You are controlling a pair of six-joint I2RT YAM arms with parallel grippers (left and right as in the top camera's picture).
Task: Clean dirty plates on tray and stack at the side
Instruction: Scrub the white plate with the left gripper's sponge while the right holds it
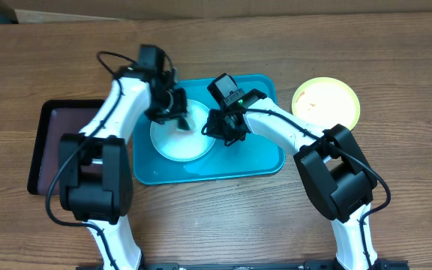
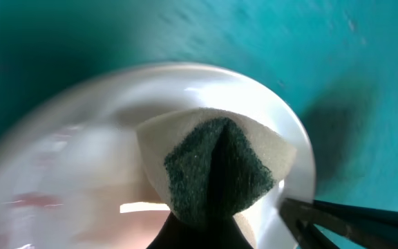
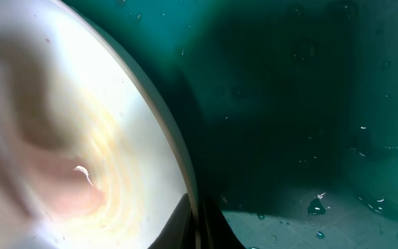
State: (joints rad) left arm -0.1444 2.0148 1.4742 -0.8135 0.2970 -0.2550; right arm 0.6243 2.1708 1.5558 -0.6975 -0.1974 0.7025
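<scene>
Centre of frame: pale round plastic plate (image 1: 177, 142) lying in large turquoise rectangular plastic tray (image 1: 261, 161). Left gripper (image 1: 177, 120) clamped on folded white-and-green foam sponge (image 2: 216, 169), pressed onto plate. Right gripper (image 3: 195, 225) pinching plate's right rim.

Readable text, overhead view: none.
Readable text, left wrist view: none; picture blurred near the claw.
Readable text, right wrist view: none.
Labels, brands, numbers, signs: none legible on any surface shown.
</scene>
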